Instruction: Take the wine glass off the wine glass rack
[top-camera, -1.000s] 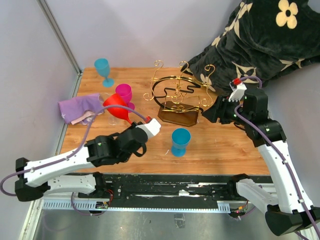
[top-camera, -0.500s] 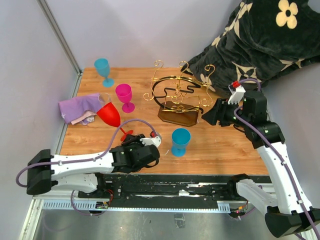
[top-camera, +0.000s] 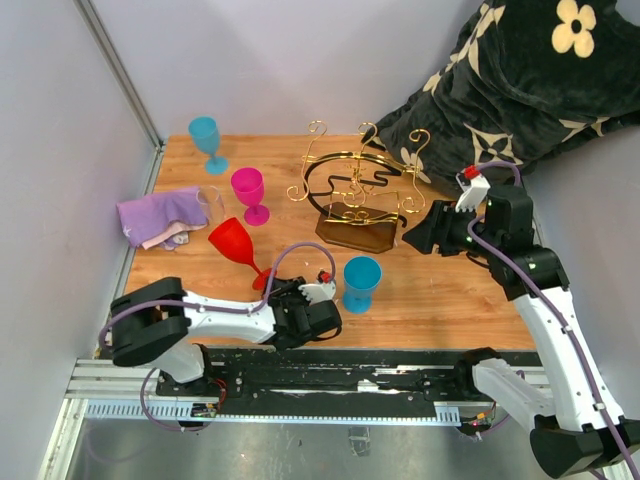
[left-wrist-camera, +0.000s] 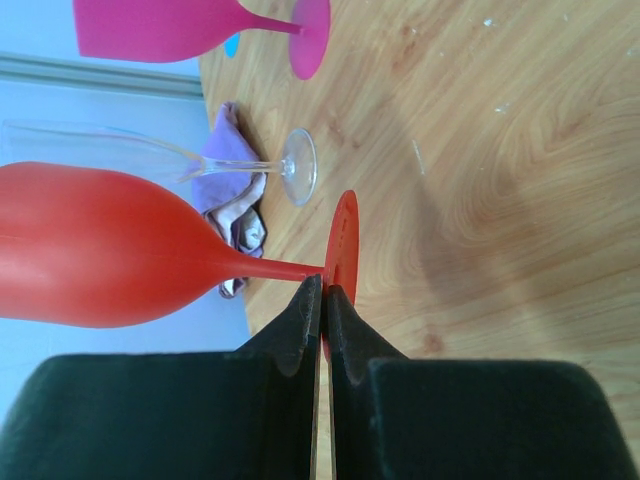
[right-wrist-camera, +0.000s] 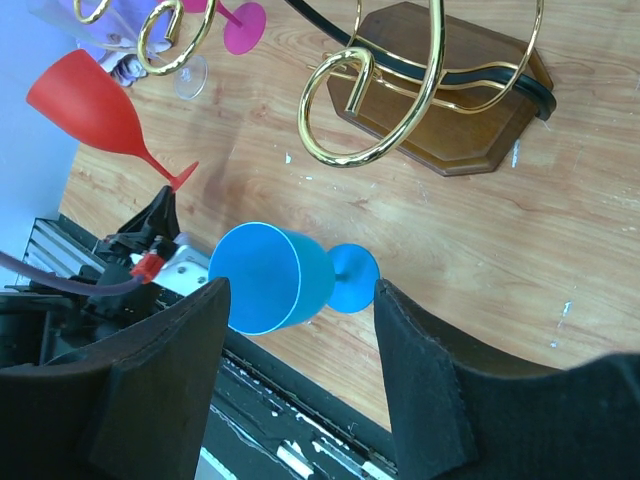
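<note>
Holding: left gripper (left-wrist-camera: 322, 285) is clamped shut at the foot of the red wine glass (left-wrist-camera: 110, 250), with the bowl tilted.
Place: the glass is off the wine glass rack (top-camera: 355, 190), over the table (top-camera: 450, 290) near its front edge.
Right gripper (right-wrist-camera: 300, 300): open and empty, beside the rack.
Risk: such a thin grip may let the leaning glass pivot, then topple when released.
</note>
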